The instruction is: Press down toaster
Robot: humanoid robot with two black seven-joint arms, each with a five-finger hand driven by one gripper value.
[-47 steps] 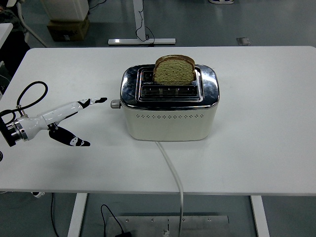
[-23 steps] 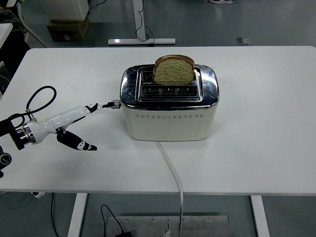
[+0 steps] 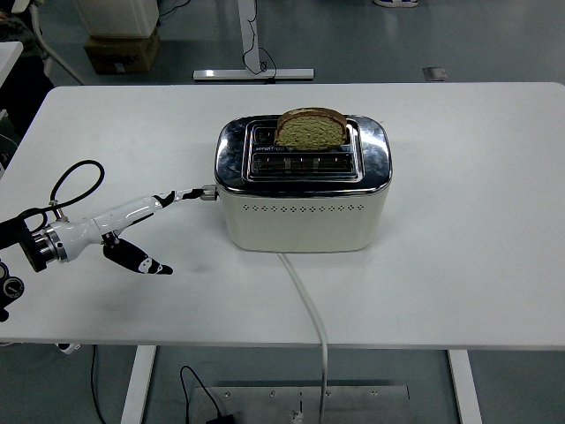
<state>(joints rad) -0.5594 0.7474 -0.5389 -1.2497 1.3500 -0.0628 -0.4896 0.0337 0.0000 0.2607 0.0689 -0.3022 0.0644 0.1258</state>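
One bread slice point(image 3: 310, 129) lower than before

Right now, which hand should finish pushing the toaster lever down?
Left. The left hand reaches in with an extended fingertip at the lever on the toaster's left end. The right arm is out of view. The bread sits partly in its slot.
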